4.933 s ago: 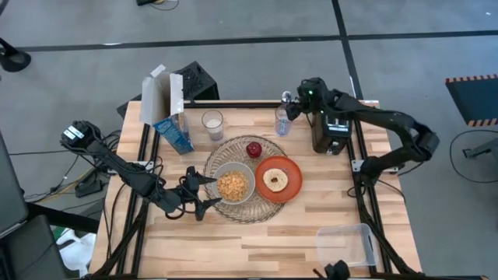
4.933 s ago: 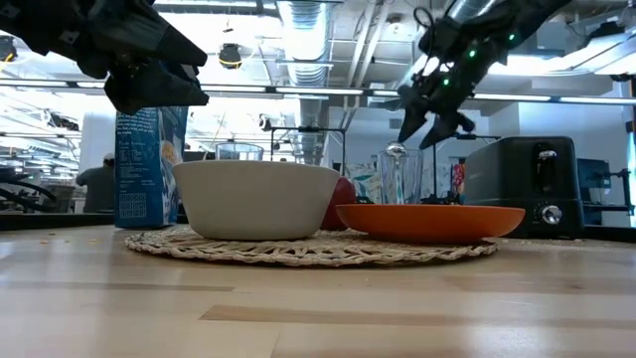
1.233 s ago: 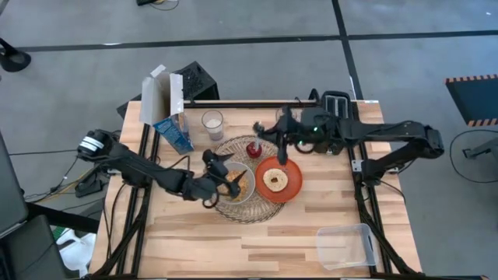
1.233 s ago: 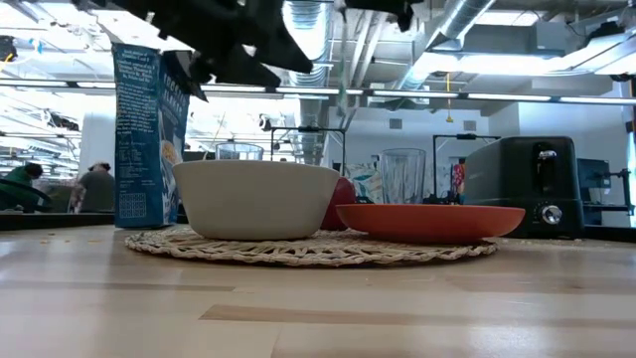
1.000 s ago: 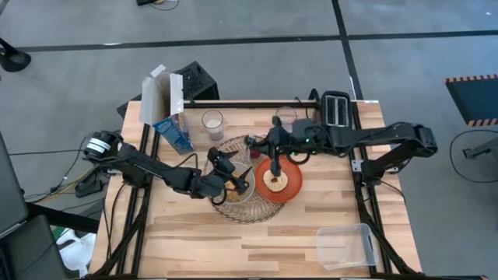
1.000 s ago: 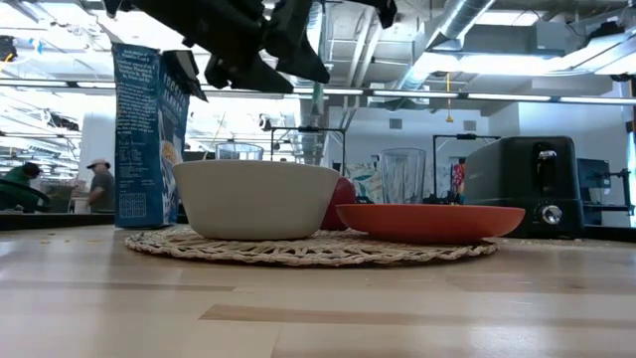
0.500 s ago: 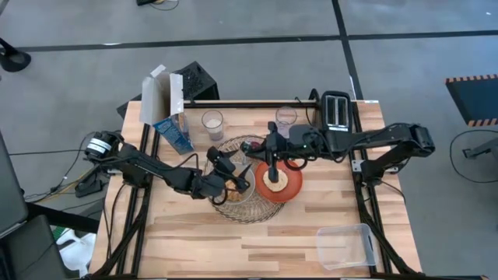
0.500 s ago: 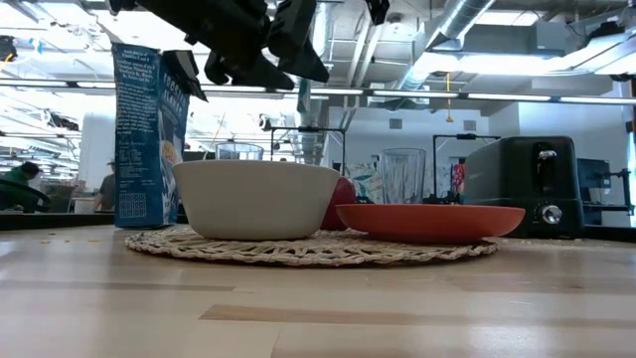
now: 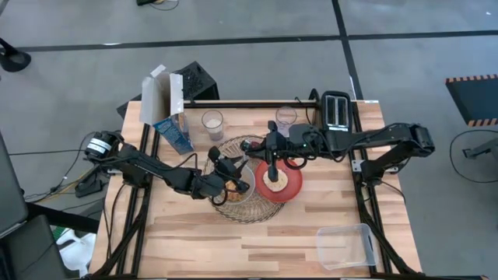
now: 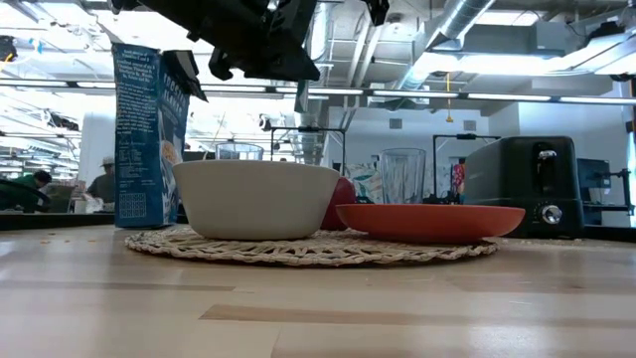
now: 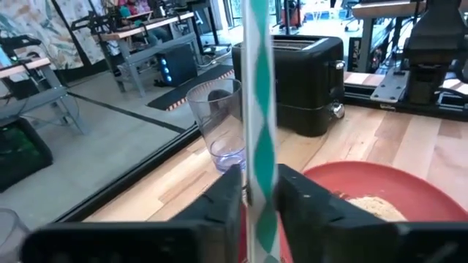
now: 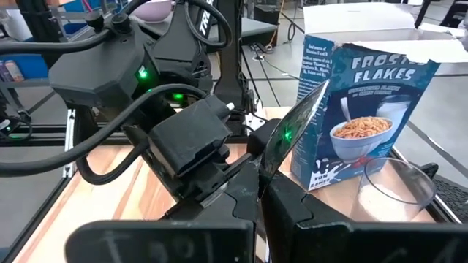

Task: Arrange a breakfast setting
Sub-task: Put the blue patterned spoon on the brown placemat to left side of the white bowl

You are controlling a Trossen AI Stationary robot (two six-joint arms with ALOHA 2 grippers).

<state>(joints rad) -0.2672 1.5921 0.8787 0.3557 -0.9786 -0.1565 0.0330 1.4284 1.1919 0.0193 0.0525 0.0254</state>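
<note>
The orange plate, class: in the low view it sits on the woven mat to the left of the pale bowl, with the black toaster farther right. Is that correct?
Not quite. The low view shows the orange plate sitting on the woven mat to the right of the pale bowl, not the left. The black toaster is farther right, as stated.

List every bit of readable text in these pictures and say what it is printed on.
"FROSTED FLAKES": front of the blue cereal box, in the right wrist view.
Line of small print above that name: too small to read.
Small print near the box's lower corner, by the pictured bowl: blurred, not readable.
Side panel of the same box in the low view: rows of fine print, unreadable.
Toaster: no legible markings.
</note>
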